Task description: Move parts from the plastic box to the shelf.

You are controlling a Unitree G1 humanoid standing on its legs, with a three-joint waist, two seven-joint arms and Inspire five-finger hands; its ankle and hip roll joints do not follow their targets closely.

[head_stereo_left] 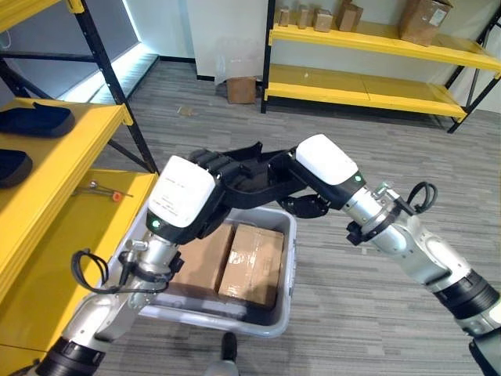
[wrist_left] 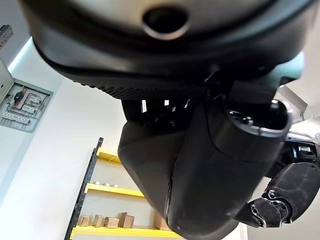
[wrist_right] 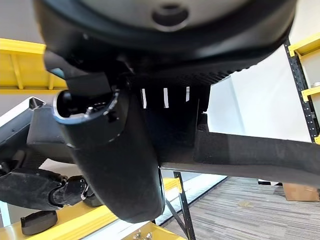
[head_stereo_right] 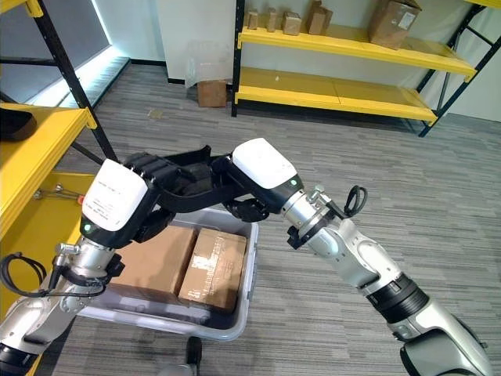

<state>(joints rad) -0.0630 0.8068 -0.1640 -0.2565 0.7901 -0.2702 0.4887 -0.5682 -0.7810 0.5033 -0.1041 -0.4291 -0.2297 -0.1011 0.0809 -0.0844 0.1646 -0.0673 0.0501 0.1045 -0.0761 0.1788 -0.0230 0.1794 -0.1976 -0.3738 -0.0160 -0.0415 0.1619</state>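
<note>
**Two hands, one black part, above the box**

Fingers curled on both sides: the left hand [head_stereo_left: 205,167] and the right hand [head_stereo_left: 291,182] each wrap an end of a flat black part [head_stereo_left: 252,174], holding it level between them, just above the far rim of the grey plastic box [head_stereo_left: 286,270]. Down in the box, two brown cardboard parcels [head_stereo_left: 252,262] lie side by side. At nine o'clock, the yellow shelf [head_stereo_left: 55,168] carries dark parts [head_stereo_left: 35,120] on its upper level. At twelve o'clock, a far yellow rack [head_stereo_left: 368,66] holds cardboard boxes [head_stereo_left: 423,19].
</note>
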